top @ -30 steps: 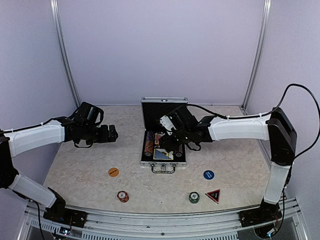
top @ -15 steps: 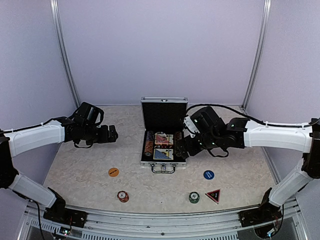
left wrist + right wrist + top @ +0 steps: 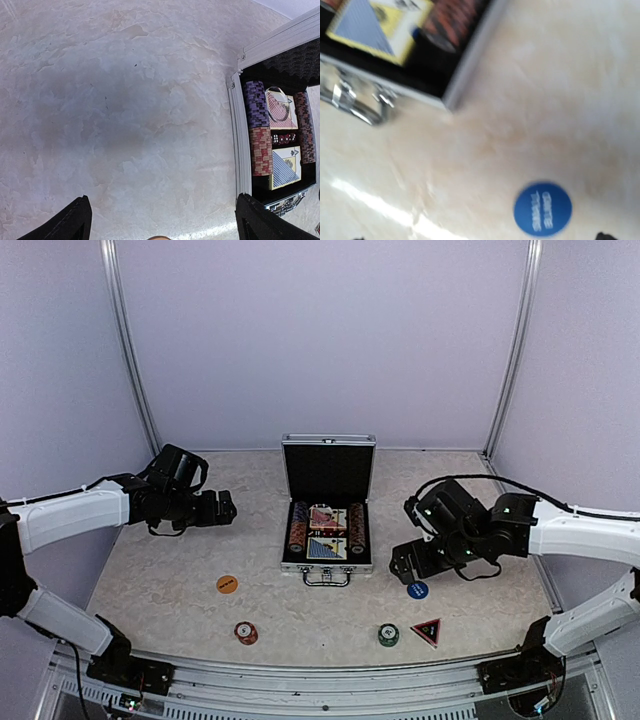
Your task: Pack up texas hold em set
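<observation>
The silver case [image 3: 326, 565] lies open at the table's middle, its black-lined lid [image 3: 328, 468] upright. Inside are chip stacks [image 3: 260, 150], a red deck [image 3: 280, 107], a blue deck [image 3: 286, 170] and dice [image 3: 284, 137]. On the table lie a blue disc [image 3: 417, 590], an orange disc [image 3: 227, 584], a red chip stack [image 3: 246, 632], a green chip stack [image 3: 388, 635] and the red-black triangle marker [image 3: 427, 630]. My left gripper [image 3: 225, 508] is open and empty, left of the case. My right gripper [image 3: 401, 563] is open and empty, just above the blue disc [image 3: 542, 208], right of the case corner [image 3: 451, 95].
The case handle and latches [image 3: 327, 577] face the front edge. The loose pieces lie in two rows near the front rail [image 3: 320, 670]. Purple walls close in the back and sides.
My right arm has pulled out of the case and swung right and toward the front, to above the blue disc. The left arm has not moved.
</observation>
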